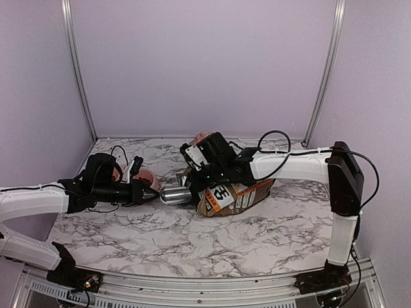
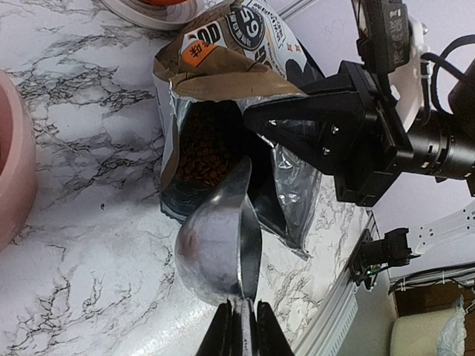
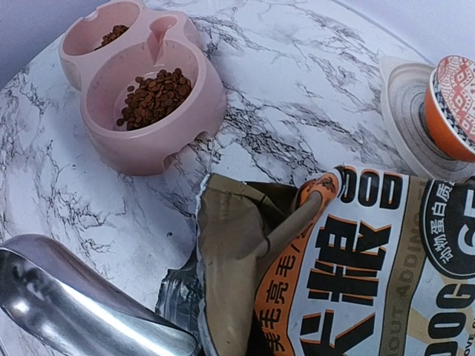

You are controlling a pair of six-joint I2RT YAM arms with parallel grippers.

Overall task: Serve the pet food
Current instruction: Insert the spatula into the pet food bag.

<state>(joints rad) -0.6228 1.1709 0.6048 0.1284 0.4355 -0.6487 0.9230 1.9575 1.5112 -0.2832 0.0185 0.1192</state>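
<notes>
Left gripper (image 2: 241, 319) clamps the handle of a shiny metal scoop (image 2: 219, 245); right gripper (image 2: 260, 119) pinches the lip of the printed paper bag (image 2: 237, 44). Dark reddish-brown dry kibble (image 2: 200, 148) lies inside the bag and in the pink plastic bowl (image 3: 171, 141). The pellets look light, loose and prone to rolling, so lift them only in the scoop, kept level.

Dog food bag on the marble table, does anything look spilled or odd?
No spill shows. The brown-and-white printed paper bag lies on its side with a ragged torn mouth, dark kibble pellets inside; the metal scoop at its opening looks empty.
</notes>
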